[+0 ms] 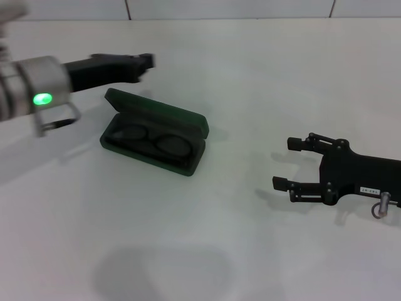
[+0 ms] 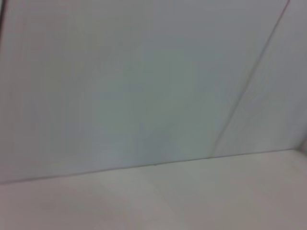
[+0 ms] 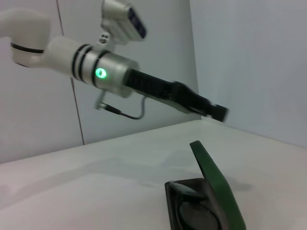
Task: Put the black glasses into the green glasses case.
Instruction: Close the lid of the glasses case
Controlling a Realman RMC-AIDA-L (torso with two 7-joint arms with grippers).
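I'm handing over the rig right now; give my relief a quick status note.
Left hand: raised behind the case, holding nothing; I can't tell if it's open.
Right hand: open, empty, low over the table to the right of the case.
Glasses: lying inside the open green case, lid up.
Done: glasses are in.
Left: nothing required; shut the lid only if wanted.

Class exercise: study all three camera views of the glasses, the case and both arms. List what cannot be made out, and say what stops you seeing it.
- Left tool: motion-blurred in head and right wrist views, so open or shut is unclear.
- Left wrist view: only bare wall and table; no task items.
- Black glasses: temple arms lost against the dark lining of the green glasses case.
- Right wrist view: case cut off by the frame edge.
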